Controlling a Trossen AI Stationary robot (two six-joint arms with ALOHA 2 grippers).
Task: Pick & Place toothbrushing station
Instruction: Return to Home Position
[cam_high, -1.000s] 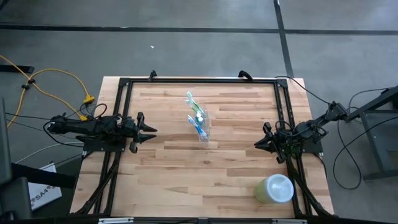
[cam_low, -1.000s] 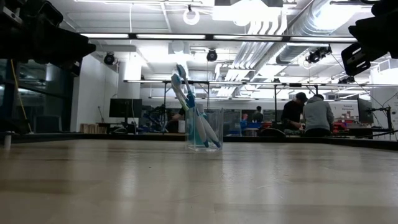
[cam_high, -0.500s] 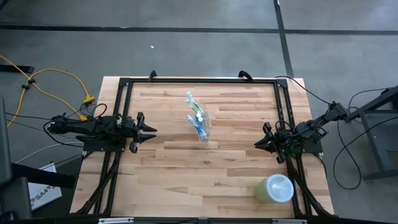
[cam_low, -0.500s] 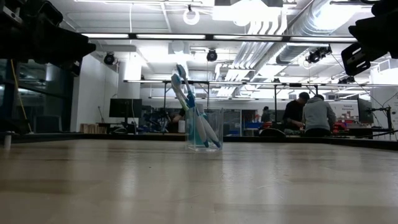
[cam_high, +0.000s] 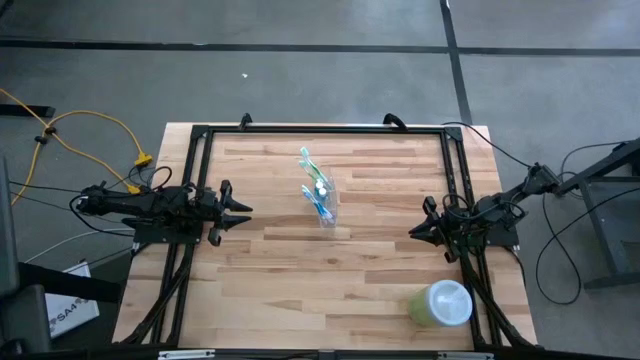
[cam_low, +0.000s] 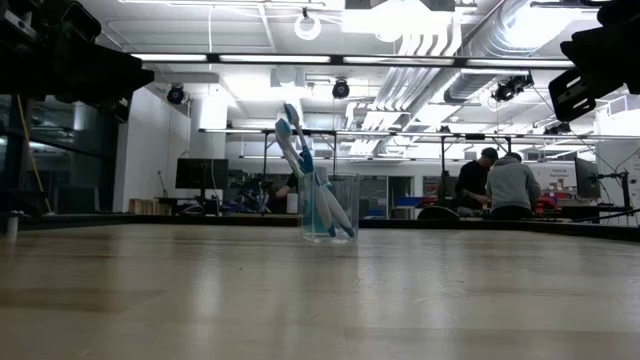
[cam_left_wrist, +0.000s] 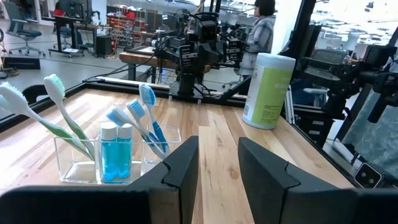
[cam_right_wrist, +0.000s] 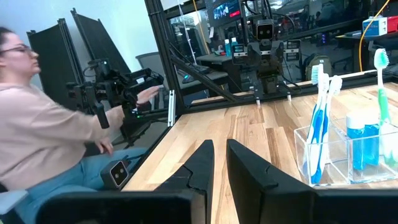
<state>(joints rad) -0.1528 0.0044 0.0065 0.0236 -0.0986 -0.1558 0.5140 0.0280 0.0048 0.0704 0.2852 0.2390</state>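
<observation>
A small clear plastic holder (cam_high: 326, 205) stands on its base on the wooden table, a little behind the middle. Blue and green toothbrushes (cam_high: 312, 172) stand in it and lean toward the far edge. In the left wrist view the holder (cam_left_wrist: 118, 163) also holds two small blue tubes with white caps (cam_left_wrist: 116, 152). It shows in the low view (cam_low: 329, 208) and the right wrist view (cam_right_wrist: 348, 155) too. My left gripper (cam_high: 246, 212) hovers at the table's left side, open and empty (cam_left_wrist: 219, 162). My right gripper (cam_high: 411, 233) hovers at the right side, its fingers almost together and empty (cam_right_wrist: 219, 162).
A pale green round container (cam_high: 441, 303) with a white lid stands near the front right corner, also seen in the left wrist view (cam_left_wrist: 267, 90). A black frame (cam_high: 320, 128) runs around the table. A person (cam_right_wrist: 43, 124) sits beyond the table's near side.
</observation>
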